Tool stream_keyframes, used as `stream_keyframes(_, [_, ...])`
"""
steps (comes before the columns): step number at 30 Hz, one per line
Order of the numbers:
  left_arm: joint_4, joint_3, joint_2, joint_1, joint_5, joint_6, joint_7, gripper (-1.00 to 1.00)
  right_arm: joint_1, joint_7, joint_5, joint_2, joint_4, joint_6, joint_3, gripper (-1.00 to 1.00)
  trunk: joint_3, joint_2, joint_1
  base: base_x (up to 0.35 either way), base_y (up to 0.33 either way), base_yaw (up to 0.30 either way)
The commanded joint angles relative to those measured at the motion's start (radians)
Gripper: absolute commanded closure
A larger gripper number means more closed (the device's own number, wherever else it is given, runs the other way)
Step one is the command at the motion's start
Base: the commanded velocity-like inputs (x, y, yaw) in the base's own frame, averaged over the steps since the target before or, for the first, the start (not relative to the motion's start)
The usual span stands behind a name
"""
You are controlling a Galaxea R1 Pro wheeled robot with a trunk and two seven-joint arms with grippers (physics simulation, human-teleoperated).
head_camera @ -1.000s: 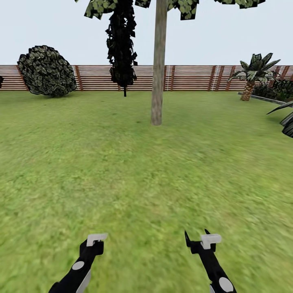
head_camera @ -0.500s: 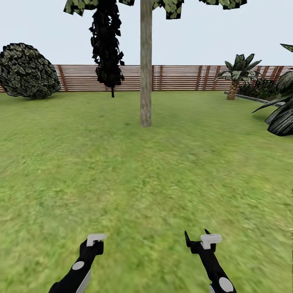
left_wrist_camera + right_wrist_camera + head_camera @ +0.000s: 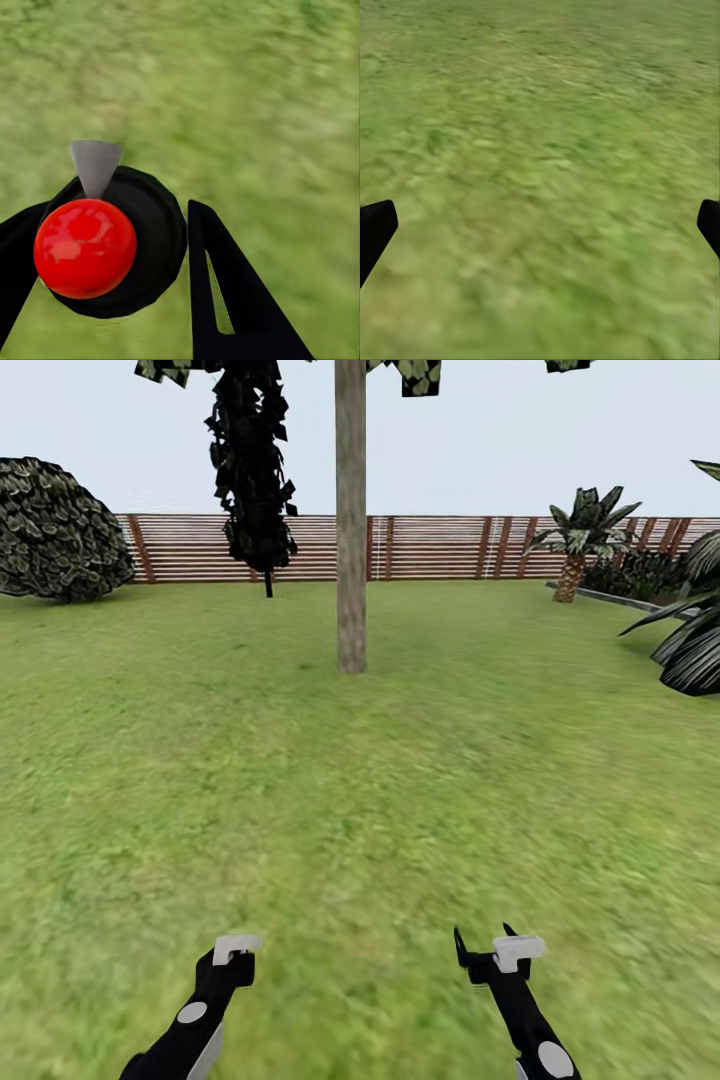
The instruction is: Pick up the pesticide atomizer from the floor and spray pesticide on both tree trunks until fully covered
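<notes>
One tree trunk (image 3: 350,530), thick and pale grey-beige, stands straight ahead across the lawn (image 3: 360,790), its foliage cut off at the top of the view. My left gripper (image 3: 232,957) is low at the front left. In the left wrist view the left gripper (image 3: 133,196) is shut on the pesticide atomizer (image 3: 154,225), a small black round body with a pale grey wedge-shaped head and a red ball in front of it. My right gripper (image 3: 483,937) hangs at the front right, and the right gripper (image 3: 544,217) is open over bare grass.
A thin all-black tree (image 3: 250,470) stands left of the trunk, before the brown slat fence (image 3: 450,546). A round bush (image 3: 60,530) sits far left. A short palm (image 3: 578,550) and striped leaves (image 3: 690,650) are on the right.
The whole view has shifted: trunk, black tree and bush sit further left in the picture, and the right-hand leaves have come in. Both arms hold the same pose.
</notes>
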Motion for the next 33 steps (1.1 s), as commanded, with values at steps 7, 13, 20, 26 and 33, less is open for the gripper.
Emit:
stream_keyframes(7, [0.000,0.000,0.000,0.000,-0.001,0.000,0.000,1.00,0.000,0.000,0.000,0.000,0.000,-0.001,0.000,-1.00,-0.002,0.000,0.000,0.340,0.000,0.000])
stream_keyframes(13, [0.000,0.000,0.000,0.000,-0.001,-0.001,0.000,1.00,0.000,0.000,0.000,0.000,0.000,-0.001,0.000,-1.00,-0.002,0.000,0.000,0.340,0.000,0.000])
stream_keyframes(20, [0.000,0.000,0.000,0.000,-0.001,-0.002,0.000,1.00,0.000,0.000,0.000,0.000,0.000,0.000,0.000,-1.00,-0.002,0.000,0.000,0.340,0.000,0.000])
stream_keyframes(26, [0.000,0.000,0.000,0.000,0.000,-0.001,0.000,1.00,0.000,0.000,0.000,0.000,0.000,0.000,0.000,-1.00,-0.002,0.000,0.000,0.340,0.000,0.000])
stream_keyframes(33, [0.001,0.000,0.000,0.000,0.000,0.000,0.000,1.00,0.000,0.000,0.000,0.000,0.001,-0.001,-0.001,-1.00,-0.002,0.000,0.000,0.340,0.000,0.000])
